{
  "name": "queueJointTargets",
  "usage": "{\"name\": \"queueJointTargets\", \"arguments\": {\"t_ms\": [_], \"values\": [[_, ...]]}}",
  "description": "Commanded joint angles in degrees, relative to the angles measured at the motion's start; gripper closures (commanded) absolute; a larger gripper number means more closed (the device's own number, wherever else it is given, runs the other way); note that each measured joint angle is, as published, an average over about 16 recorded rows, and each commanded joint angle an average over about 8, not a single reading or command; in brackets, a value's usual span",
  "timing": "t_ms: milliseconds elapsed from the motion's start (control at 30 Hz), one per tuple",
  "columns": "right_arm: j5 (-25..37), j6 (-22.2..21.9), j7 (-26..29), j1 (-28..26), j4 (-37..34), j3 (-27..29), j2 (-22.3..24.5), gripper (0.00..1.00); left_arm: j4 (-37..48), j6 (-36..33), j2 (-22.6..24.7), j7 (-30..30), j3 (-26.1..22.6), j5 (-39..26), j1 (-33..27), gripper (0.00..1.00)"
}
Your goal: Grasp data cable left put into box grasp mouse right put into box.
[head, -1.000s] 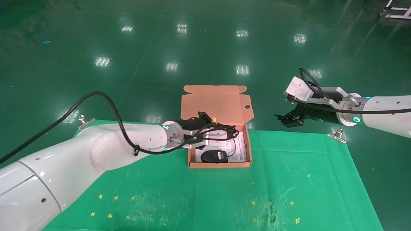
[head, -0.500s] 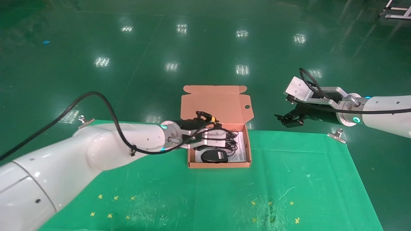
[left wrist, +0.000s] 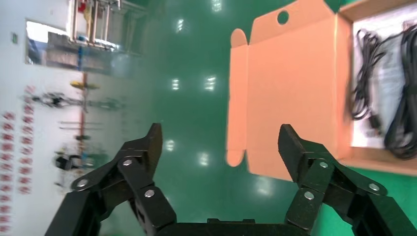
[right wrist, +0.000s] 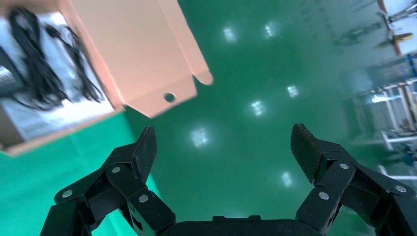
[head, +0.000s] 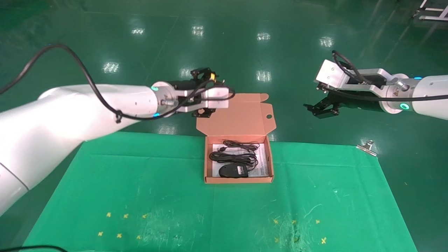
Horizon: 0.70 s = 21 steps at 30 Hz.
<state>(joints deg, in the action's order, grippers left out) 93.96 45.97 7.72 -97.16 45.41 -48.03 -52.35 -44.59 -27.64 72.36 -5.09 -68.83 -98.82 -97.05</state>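
Observation:
The orange-pink box [head: 239, 180] lies open on the green mat, its lid flap [head: 236, 113] tilted back. The data cable [head: 233, 155] lies looped inside on the white sheet, and the mouse [head: 233, 170] lies in front of it, label up. My left gripper [head: 207, 92] is open and empty, raised off the lid's far left corner; its wrist view shows the lid [left wrist: 290, 93], the cable [left wrist: 393, 98] and the gripper [left wrist: 219, 140]. My right gripper [head: 318, 109] is open and empty, held high to the right of the box; its wrist view shows the gripper [right wrist: 223, 142] over the floor.
The green mat [head: 315, 196] covers the table, with a metal clip [head: 367, 147] at its far right corner and small yellow crosses [head: 122, 225] near the front. Shiny green floor lies beyond the table's far edge.
My left gripper has let go of the data cable, which now lies in the box, and has risen up and back over the lid. My right gripper has risen slightly.

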Motion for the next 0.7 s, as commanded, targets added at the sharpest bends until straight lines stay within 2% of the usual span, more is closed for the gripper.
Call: {"name": "queueJointTargets", "arguments": {"t_ms": [33,700], "values": [[-0.5,0.74,0.01,0.19,0.55,0.31,0.31,0.0,-0.38,-1.0,-0.53,-0.21,0.82,0.8,0.16,0.0],[-18.74,14.51,1.08,12.7,10.31,11.51,6.33,0.0,-10.67,-21.52,-13.77,-2.17,19.52,20.99,12.87,0.0]]}}
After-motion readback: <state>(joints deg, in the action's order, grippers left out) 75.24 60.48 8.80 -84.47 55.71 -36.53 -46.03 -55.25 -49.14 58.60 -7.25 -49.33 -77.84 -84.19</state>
